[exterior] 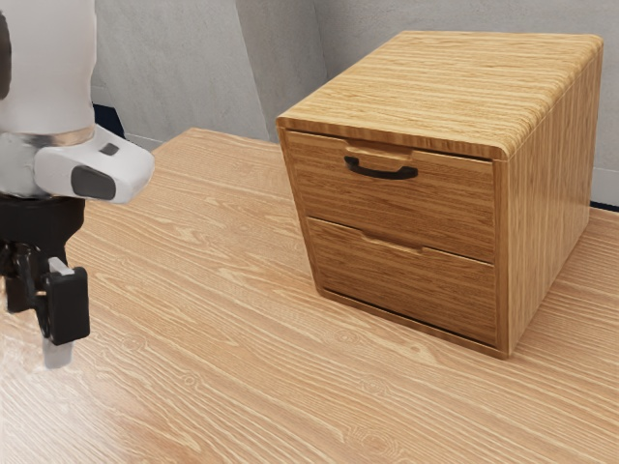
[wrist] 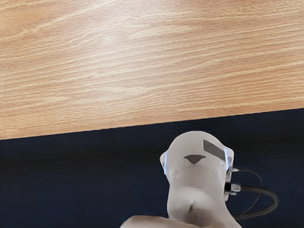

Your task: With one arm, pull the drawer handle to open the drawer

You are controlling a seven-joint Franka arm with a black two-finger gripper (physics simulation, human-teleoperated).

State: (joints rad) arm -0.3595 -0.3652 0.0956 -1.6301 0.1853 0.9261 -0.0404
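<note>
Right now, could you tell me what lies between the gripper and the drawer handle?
Bare tabletop stretches from the gripper to the drawer handle, in the exterior view.

The arm point(exterior: 48, 68) stood vertical at the exterior view's left, with its white wrist housing point(exterior: 92, 169) projecting toward the exterior view's right. The black gripper point(exterior: 37, 329) pointed straight down, its tips well above the table point(exterior: 242, 387). Its two fingers point(exterior: 66, 304) stood apart and held nothing. In the wrist view, a white arm link point(wrist: 194, 180) carried a black cable point(wrist: 261, 199) alongside.
</note>
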